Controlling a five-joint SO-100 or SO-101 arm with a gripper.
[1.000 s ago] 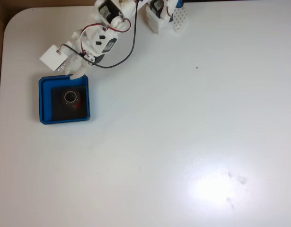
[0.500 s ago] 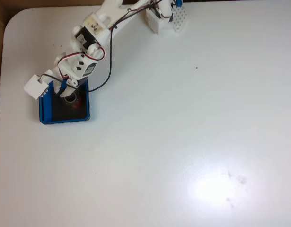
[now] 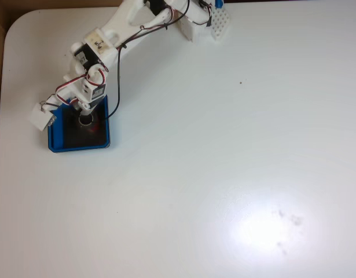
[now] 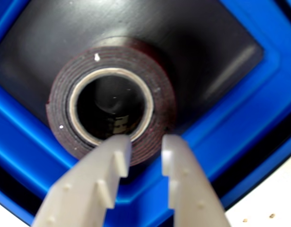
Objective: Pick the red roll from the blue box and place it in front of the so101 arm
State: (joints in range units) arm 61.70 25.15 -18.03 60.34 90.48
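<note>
The arm (image 3: 102, 40) is reaching over the blue box (image 3: 55, 142) on the table (image 3: 224, 145), its tool (image 4: 145, 146) spread astride the wall of the red roll (image 4: 159, 94), which is lying flat inside, ungripped; lifting and placing remain.

My so101 arm (image 3: 111, 32): reaching from the top edge down-left in the fixed view, wrist pitching downward. My end effector (image 4: 143, 144): pointing straight down, two pale fingers (image 4: 102, 179) sitting slightly parted, gap narrow.
</note>
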